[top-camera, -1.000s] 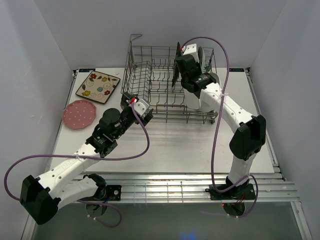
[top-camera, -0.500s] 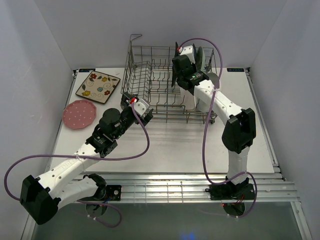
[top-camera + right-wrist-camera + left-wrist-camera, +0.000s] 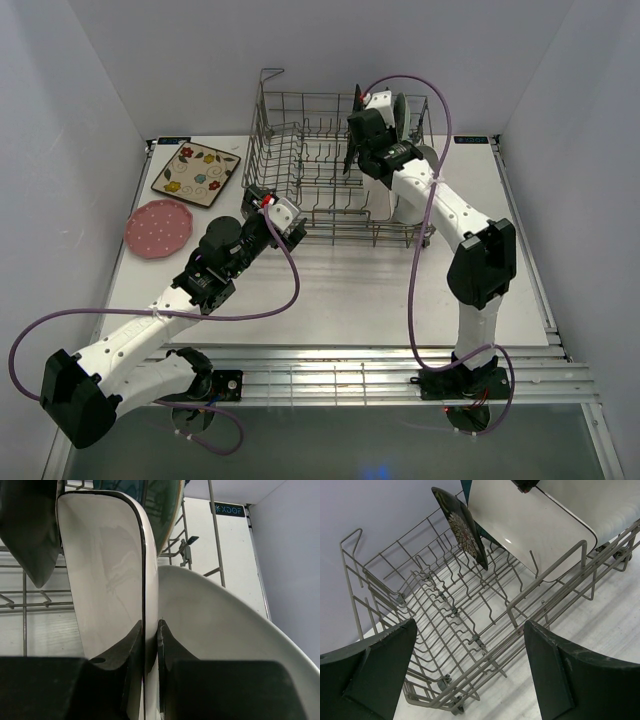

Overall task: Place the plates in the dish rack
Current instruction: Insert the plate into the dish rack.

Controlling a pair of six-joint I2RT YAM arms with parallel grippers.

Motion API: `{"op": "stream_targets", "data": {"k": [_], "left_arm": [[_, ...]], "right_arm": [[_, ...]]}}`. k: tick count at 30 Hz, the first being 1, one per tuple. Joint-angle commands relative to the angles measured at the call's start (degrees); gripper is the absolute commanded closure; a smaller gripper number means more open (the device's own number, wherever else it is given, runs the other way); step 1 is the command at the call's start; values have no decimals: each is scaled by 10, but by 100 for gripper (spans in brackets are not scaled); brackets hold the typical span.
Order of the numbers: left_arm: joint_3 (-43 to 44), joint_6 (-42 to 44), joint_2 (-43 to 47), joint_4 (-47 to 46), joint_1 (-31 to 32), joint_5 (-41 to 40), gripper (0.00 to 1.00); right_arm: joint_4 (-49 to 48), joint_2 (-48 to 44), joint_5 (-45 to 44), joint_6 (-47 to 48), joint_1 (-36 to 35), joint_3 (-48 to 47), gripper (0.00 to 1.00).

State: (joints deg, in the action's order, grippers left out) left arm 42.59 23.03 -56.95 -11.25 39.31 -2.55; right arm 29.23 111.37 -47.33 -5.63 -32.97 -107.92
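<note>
The grey wire dish rack (image 3: 300, 170) stands at the back of the table. My right gripper (image 3: 362, 150) reaches into its right half and is shut on the rim of a white rectangular plate (image 3: 107, 575), which stands on edge. My right gripper (image 3: 150, 626) pinches that dark-edged rim. A white oval plate (image 3: 225, 630) leans just to the right, a teal plate (image 3: 162, 505) stands behind, and a dark patterned plate (image 3: 462, 527) stands to the left. My left gripper (image 3: 277, 215) hovers open and holding nothing at the rack's near left corner. A cream floral square plate (image 3: 196, 172) and a pink dotted round plate (image 3: 158, 227) lie on the table, far left.
The rack's left half (image 3: 435, 605) shows bare tines and tall wire sides. White walls (image 3: 70, 150) close in the table on the left, right and back. A slatted strip (image 3: 350, 375) runs along the near edge by the arm bases.
My right arm has shifted its elbow and forearm, and the gripper with the white plate has stayed at about the same place in the rack. The left arm has stayed still.
</note>
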Motion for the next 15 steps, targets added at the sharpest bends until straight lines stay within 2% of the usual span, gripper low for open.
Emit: {"op": "stream_targets", "data": {"k": [1, 11, 15], "left_arm": [[-5, -3, 2, -11, -3, 1, 2], [-5, -5, 5, -11, -3, 3, 2], [-3, -6, 5, -11, -3, 3, 2]], "right_arm": [[-42, -73, -42, 0, 12, -26, 92], [-25, -108, -37, 0, 11, -15, 92], [38, -78, -42, -9, 11, -63, 92]]}}
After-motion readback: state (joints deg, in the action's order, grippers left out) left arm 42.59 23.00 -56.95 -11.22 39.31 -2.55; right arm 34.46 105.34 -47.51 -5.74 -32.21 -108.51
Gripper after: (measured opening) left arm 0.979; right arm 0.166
